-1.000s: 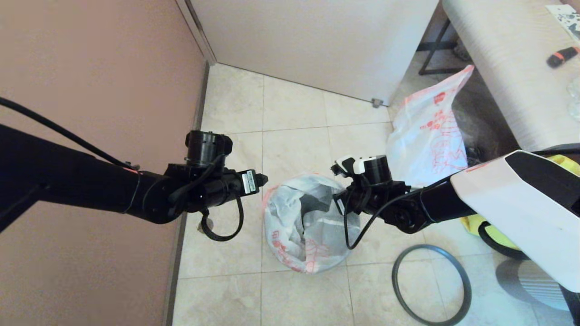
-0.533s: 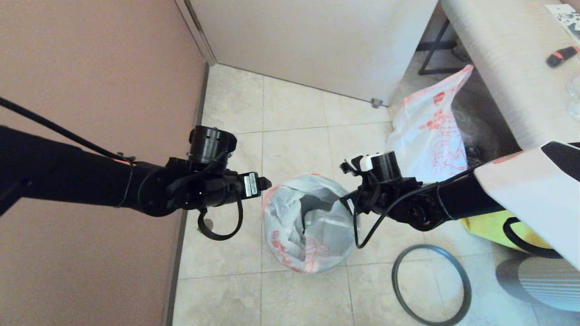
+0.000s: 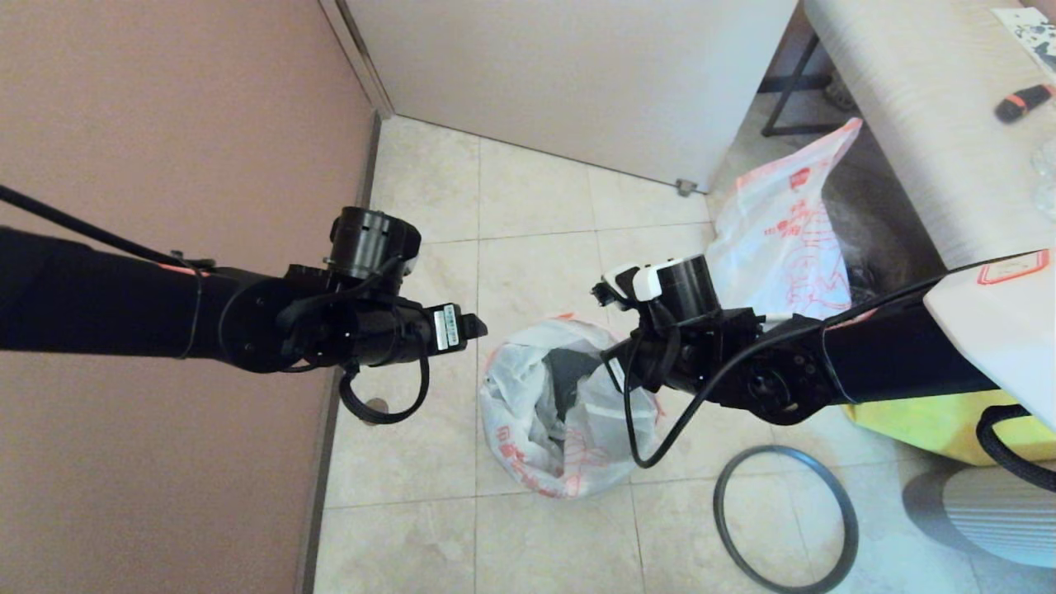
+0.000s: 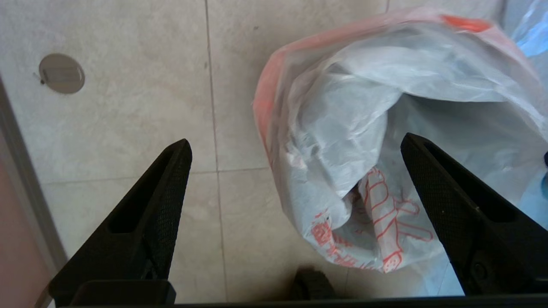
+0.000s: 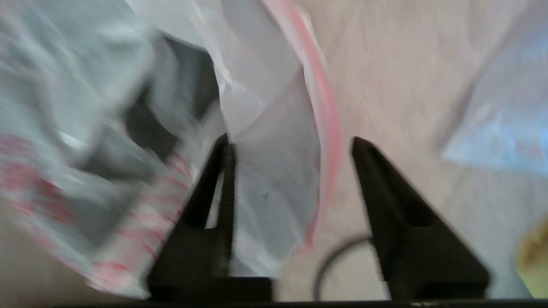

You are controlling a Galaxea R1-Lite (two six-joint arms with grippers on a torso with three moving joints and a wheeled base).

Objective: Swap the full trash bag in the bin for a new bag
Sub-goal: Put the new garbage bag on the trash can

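Note:
The new bag (image 3: 528,429), white with red-orange print and a pink rim, lies slack over the black bin (image 3: 569,373) in the middle of the floor. My left gripper (image 4: 295,143) hovers wide open over the bag's left rim (image 4: 265,94) and touches nothing. My right gripper (image 5: 291,141) is at the bag's right side, its fingers apart, with the bag's wall and pink rim (image 5: 327,111) hanging between them. The full trash bag (image 3: 784,247) stands against the table at the back right. The bin's dark grey hoop (image 3: 784,520) lies flat on the tiles to the right of the bin.
A pink wall (image 3: 165,124) runs close along the left, and a pale door (image 3: 577,74) closes the back. A table (image 3: 924,124) stands at the right, with a big yellow bag (image 3: 907,421) under my right arm. A round floor cap (image 4: 61,73) sits near the wall.
My right gripper has moved left and a little away from me onto the bag's right rim, and the bag's mouth has narrowed and lifted there. My left arm has risen slightly.

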